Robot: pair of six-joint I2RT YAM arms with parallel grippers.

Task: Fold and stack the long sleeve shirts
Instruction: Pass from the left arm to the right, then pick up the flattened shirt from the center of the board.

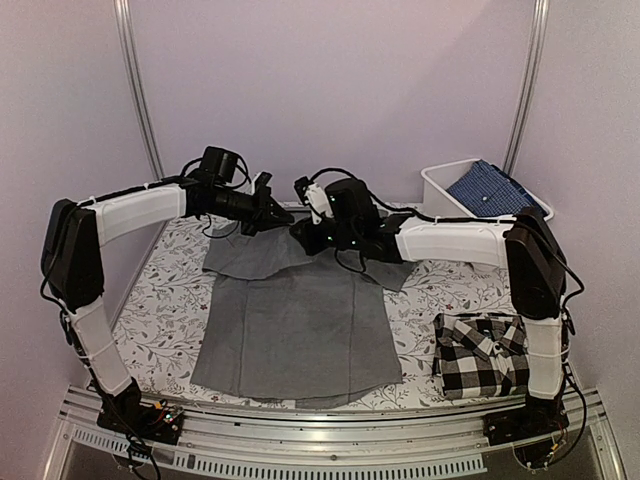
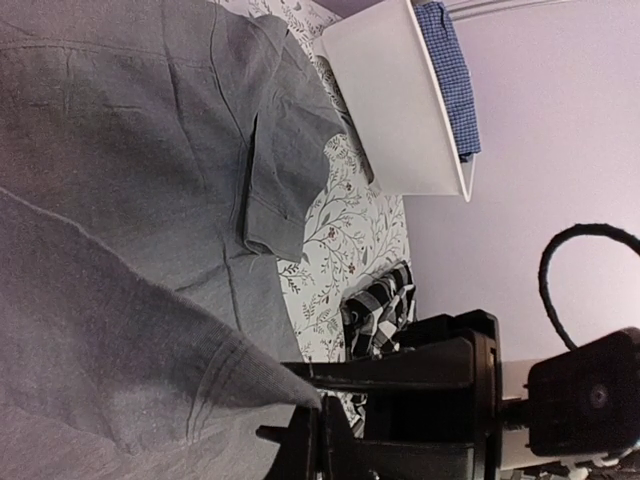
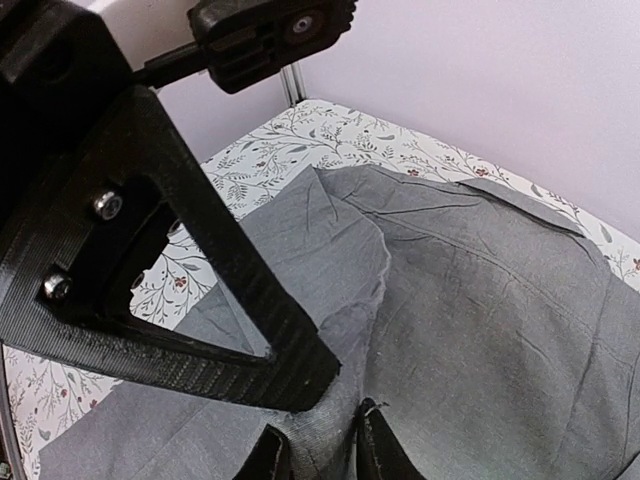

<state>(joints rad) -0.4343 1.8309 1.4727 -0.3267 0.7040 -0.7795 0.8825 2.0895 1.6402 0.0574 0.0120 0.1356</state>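
The plain grey long sleeve shirt [image 1: 295, 330] lies spread flat on the flowered table cover, its far edge lifted. My left gripper [image 1: 270, 212] and right gripper [image 1: 305, 222] hang close together over that far edge. In the left wrist view the left gripper [image 2: 325, 430] is shut on a pinched fold of the grey shirt [image 2: 120, 180]. In the right wrist view the right gripper [image 3: 318, 450] has its fingers closed narrowly on a bunched ridge of the grey shirt [image 3: 480, 300]. The black-and-white checked shirt [image 1: 480, 355] lies folded at the front right, also visible in the left wrist view [image 2: 375, 300].
A white bin [image 1: 440, 185] stands at the back right with a blue checked cloth [image 1: 490, 185] in it; the left wrist view shows the bin [image 2: 390, 110] too. Walls enclose the table on three sides. A metal rail runs along the near edge.
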